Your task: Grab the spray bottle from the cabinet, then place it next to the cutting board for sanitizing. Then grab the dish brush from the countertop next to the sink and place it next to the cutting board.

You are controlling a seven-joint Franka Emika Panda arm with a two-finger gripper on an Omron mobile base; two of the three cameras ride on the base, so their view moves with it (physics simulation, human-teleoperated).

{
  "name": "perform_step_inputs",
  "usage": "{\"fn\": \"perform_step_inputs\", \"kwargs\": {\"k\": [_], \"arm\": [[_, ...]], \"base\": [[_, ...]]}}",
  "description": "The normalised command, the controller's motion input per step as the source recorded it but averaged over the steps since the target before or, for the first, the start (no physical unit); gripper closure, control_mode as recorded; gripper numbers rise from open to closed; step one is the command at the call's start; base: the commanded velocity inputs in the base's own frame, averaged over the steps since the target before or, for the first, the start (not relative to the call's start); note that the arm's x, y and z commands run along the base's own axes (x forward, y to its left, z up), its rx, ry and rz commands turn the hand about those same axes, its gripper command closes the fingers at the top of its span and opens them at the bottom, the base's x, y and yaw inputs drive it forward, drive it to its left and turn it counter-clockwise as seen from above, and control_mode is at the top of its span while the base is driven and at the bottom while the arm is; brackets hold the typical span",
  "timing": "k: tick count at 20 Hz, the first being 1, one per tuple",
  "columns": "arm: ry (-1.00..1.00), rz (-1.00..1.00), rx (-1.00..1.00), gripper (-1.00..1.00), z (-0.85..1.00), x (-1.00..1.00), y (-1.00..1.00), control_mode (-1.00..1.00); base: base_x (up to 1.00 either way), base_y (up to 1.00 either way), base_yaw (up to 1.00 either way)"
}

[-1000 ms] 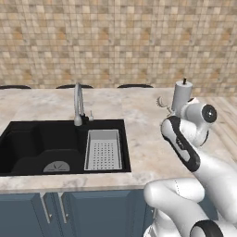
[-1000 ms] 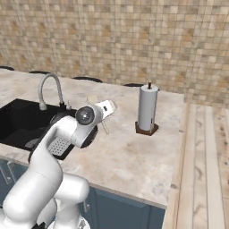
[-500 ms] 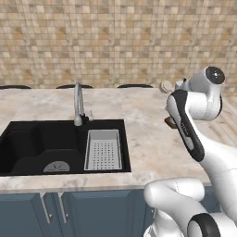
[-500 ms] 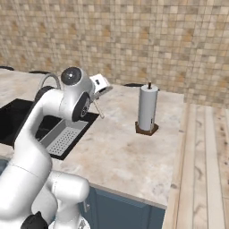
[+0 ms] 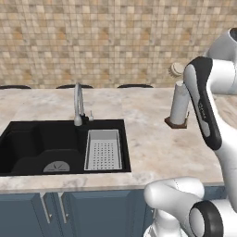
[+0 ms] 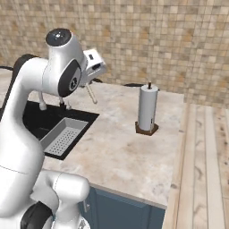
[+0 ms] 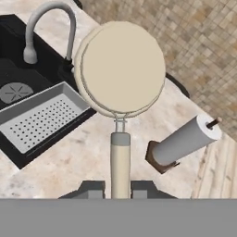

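My gripper (image 7: 120,189) is shut on the dish brush (image 7: 120,69), high above the countertop (image 7: 83,152). The pale handle runs up from between the fingers (image 7: 94,189) to the round beige head. From the right base view the gripper (image 6: 91,80) hangs in the air over the sink's right side, and the brush handle (image 6: 92,95) slants down below it. The left base view has the brush head (image 5: 176,69) peeking out beside my upper arm. The sink (image 5: 28,139) lies left of it. The spray bottle and cutting board are out of view.
A white cylinder on a brown base (image 6: 147,109) stands on the countertop right of the sink, also as the cylinder (image 5: 179,104). A grey perforated tray (image 5: 102,149) sits in the basin beside the curved tap (image 5: 78,102). Pale wooden planks (image 6: 205,156) lie to the right.
The arm has swung upward, lifting the gripper and the brush from near the countertop to well above it. The jaws stayed shut on the handle.
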Motion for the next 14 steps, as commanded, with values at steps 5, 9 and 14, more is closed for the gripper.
{"fn": "perform_step_inputs", "kwargs": {"k": [5,9,14], "arm": [[-0.12,-0.09,0.11,1.00,0.02,-0.74,0.15,-1.00],[-0.13,-0.09,0.10,1.00,0.00,-0.55,0.29,-1.00],[-0.06,-0.10,0.02,1.00,0.16,-0.35,0.14,-1.00]], "base": [[0.00,0.00,0.00],[0.00,0.00,0.00],[0.00,0.00,0.00]]}}
